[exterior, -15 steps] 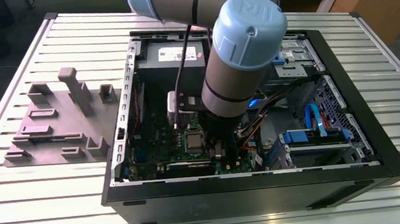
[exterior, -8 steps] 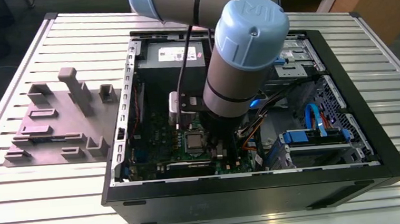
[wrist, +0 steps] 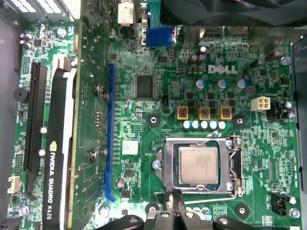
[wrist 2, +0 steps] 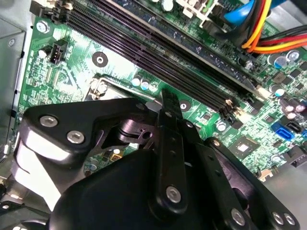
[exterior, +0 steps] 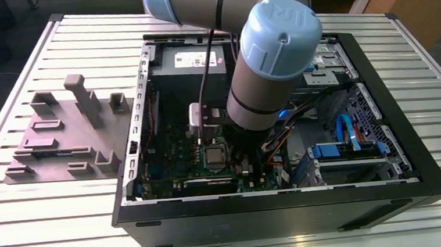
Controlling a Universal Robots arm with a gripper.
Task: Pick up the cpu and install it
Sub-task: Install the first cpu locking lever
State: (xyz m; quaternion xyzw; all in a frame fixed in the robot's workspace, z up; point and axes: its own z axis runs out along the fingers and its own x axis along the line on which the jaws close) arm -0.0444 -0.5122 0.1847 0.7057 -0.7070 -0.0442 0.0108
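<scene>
In the exterior view, an open computer case (exterior: 284, 203) lies on its side on a slatted metal counter (exterior: 48, 217). The robot arm (exterior: 267, 68) reaches down into the case from the far side, its lower end over the green motherboard (exterior: 168, 153). The cpu (exterior: 214, 155) sits flat in its socket on the board, just to the exterior view's left of the arm's lower end. A grey power supply box (exterior: 189, 61) sits at the far wall of the case, and blue cables (exterior: 345, 129) run on the exterior view's right. On the counter to the exterior view's left of the case lies a grey fixture tray (exterior: 58, 140) with upright blocks.

In the second wrist view, the tool (wrist 2: 165, 103) shows as black linkage with silver screws, hanging close over the motherboard (wrist 2: 86, 52). One slim black finger (wrist 2: 169, 120) points toward a corner of the socket frame (wrist 2: 103, 88). The tool is clenched shut on nothing. Long black memory slots (wrist 2: 158, 48) run across the board beyond it, with orange and yellow wires (wrist 2: 264, 28) nearby.

In the first wrist view, the cpu (wrist: 198, 165) lies seated in the socket (wrist: 168, 163), its silver top square to the metal frame, nothing gripping it. The black tip of the tool (wrist: 176, 203) stands just beside the socket's near edge. A black graphics card (wrist: 57, 163) and a blue slot (wrist: 110, 134) lie well apart from the socket.
</scene>
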